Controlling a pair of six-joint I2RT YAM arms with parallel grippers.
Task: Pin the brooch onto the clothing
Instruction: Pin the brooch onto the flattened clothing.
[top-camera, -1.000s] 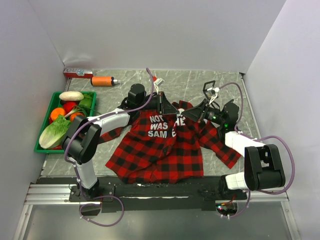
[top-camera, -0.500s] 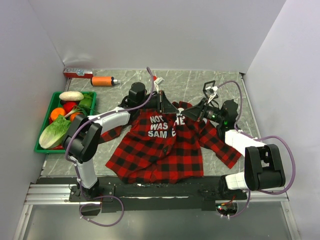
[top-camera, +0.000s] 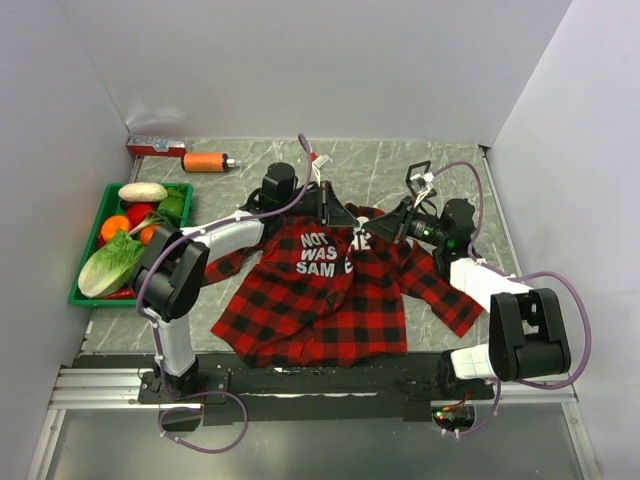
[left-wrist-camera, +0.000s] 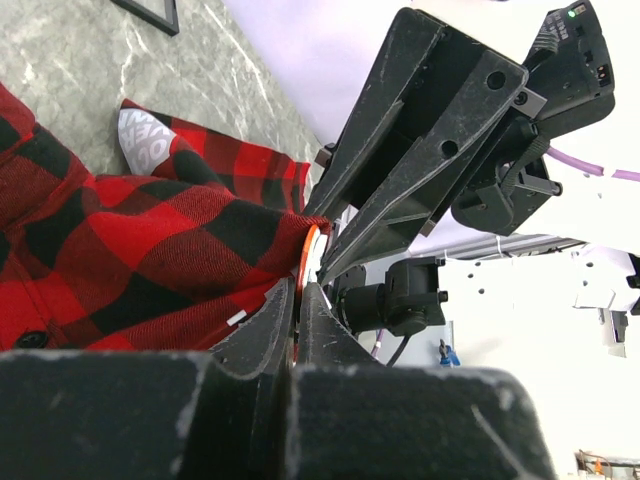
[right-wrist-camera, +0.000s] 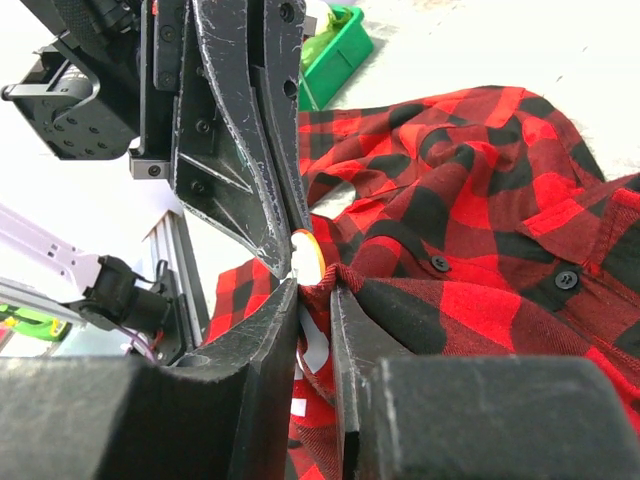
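The red-and-black buffalo-plaid button-up shirt (top-camera: 320, 295) lies spread at the centre of the grey marble-pattern desk (top-camera: 390, 165), collar toward 12 o'clock. The left end effector (left-wrist-camera: 297, 297), reaching in from 9 o'clock, is clamped fully closed on a small orange-rimmed round brooch (right-wrist-camera: 310, 250) (seen edge-on). The right end effector (right-wrist-camera: 318, 300), reaching in from 3 o'clock, pinches a raised shirt fold just beside the brooch, its jaws narrowly parted.
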